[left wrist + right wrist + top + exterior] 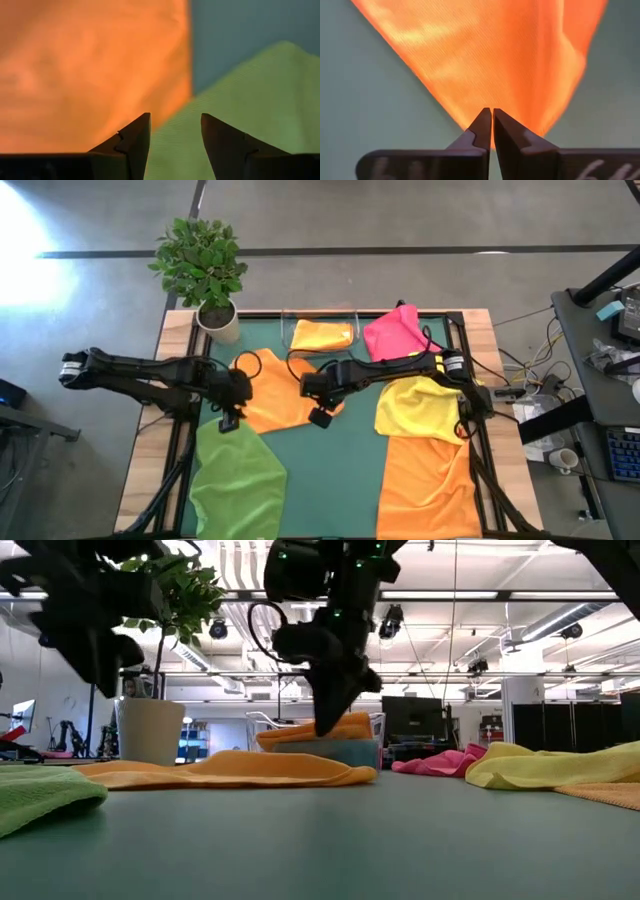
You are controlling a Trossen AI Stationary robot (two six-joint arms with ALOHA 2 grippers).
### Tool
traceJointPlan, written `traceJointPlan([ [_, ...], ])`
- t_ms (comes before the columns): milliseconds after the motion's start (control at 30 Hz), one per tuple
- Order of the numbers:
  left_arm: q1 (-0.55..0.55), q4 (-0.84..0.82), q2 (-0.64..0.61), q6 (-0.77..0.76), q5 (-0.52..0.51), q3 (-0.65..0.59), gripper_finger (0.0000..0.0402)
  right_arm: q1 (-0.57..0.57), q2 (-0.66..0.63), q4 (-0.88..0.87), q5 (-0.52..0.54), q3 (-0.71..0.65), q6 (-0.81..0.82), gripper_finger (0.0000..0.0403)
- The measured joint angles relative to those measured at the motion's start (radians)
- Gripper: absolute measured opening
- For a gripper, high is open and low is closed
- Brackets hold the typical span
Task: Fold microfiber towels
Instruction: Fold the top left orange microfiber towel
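Right wrist view, fingers [491,122] shut above orange towel [490,60] corner

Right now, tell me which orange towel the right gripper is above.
The middle orange towel, lying between both grippers. The right gripper is shut above its corner; the others sit in the tray and under the yellow towel.

Orange towel [275,395], green towel [238,480], yellow towel [420,408], perhaps plain pink towel [393,332].
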Motion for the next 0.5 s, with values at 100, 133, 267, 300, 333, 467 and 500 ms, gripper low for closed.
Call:
traceJointPlan([
  [100, -0.045, 0.044, 0.004, -0.065, 0.061, -0.027, 0.016, -0.025, 0.0, 0.065, -0.069, 0.0, -0.071, 0.0009],
  [133, -0.06, 0.063, 0.006, -0.1, 0.078, -0.037, 0.016, -0.034, 0.0, 0.085, -0.099, 0.0, -0.091, 0.0009],
  [267, -0.127, 0.166, 0.01, -0.268, 0.157, -0.102, 0.016, -0.058, 0.0, 0.128, -0.173, -0.009, -0.158, 0.0008],
  [300, -0.147, 0.194, 0.01, -0.31, 0.172, -0.119, 0.016, -0.062, 0.003, 0.131, -0.174, -0.011, -0.177, 0.0008],
  [333, -0.168, 0.229, 0.011, -0.355, 0.182, -0.135, 0.016, -0.065, 0.006, 0.13, -0.175, -0.011, -0.195, 0.0008],
  [467, -0.262, 0.331, 0.016, -0.513, 0.186, -0.188, 0.016, -0.071, 0.043, 0.126, -0.216, -0.015, -0.267, 0.0008],
  [500, -0.284, 0.362, 0.022, -0.549, 0.186, -0.198, 0.016, -0.073, 0.057, 0.124, -0.224, -0.015, -0.284, 0.0008],
])
